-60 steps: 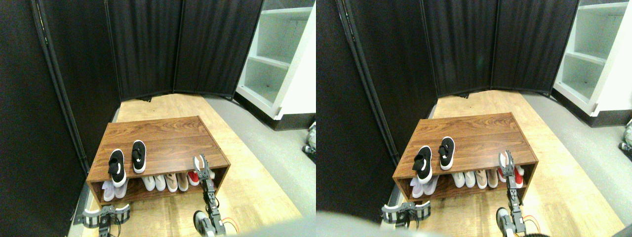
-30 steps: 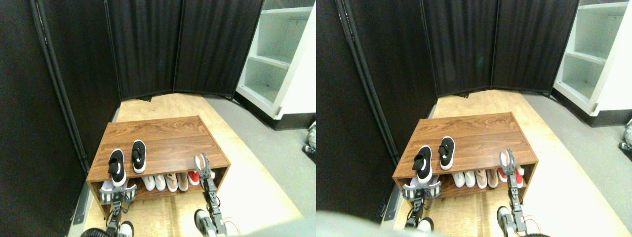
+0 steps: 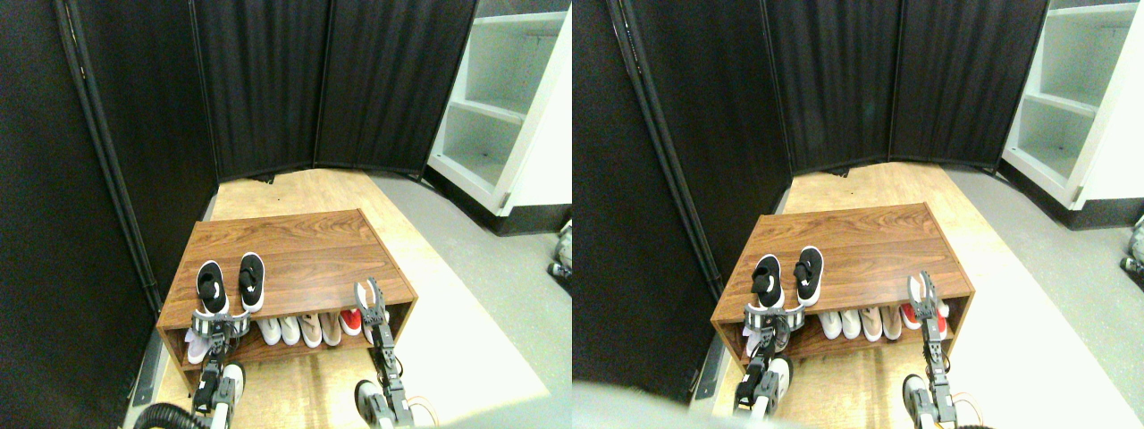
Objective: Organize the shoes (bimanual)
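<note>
Stereo pair view: the pair of black slip-on sneakers (image 3: 229, 286) is sitting side by side at the front left of the wooden shoe bench (image 3: 304, 246). The left gripper (image 3: 217, 323), jaws spread wide, is being held against the left sneaker's heel; alignment appears in hand. The right gripper (image 3: 369, 298) is raised by the bench's front right, jaw state unreadable (too small). Next, a gentle square-up seems called for.

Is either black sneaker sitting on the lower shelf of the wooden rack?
No. Both black sneakers rest side by side on the wooden rack's top, while the lower shelf holds only pale and red shoes.
</note>
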